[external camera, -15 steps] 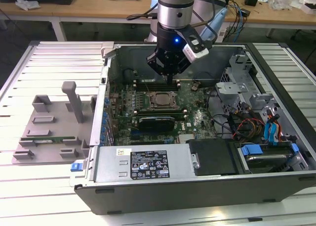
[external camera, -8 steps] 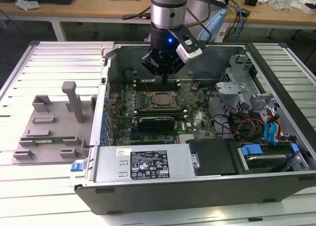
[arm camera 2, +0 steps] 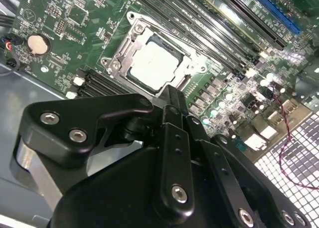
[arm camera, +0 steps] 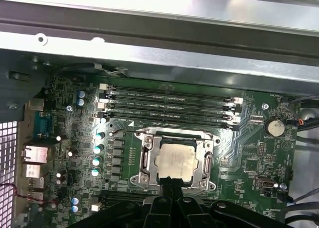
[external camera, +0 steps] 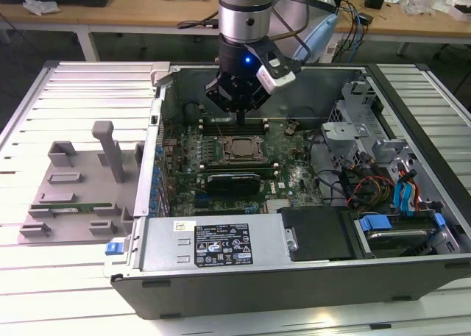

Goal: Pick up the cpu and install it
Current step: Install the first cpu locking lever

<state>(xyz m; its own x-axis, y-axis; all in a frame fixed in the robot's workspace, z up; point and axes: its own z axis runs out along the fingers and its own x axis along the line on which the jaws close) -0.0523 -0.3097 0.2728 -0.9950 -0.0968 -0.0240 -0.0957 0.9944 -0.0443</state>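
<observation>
The cpu (arm camera: 175,161) sits flat in the socket frame (arm camera: 173,160) on the green motherboard (external camera: 287,176), inside the open computer case (external camera: 412,273) that lies on the slatted tabletop (external camera: 66,86). The gripper (external camera: 240,116) hangs just above the socket's edge, its jaws pressed together into a single narrow tip and holding nothing, as both wrist views show. Four memory slots (arm camera: 169,108) run beside the socket.

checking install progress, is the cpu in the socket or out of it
In: the cpu lies flat inside the socket frame on the motherboard, in both wrist views.
</observation>
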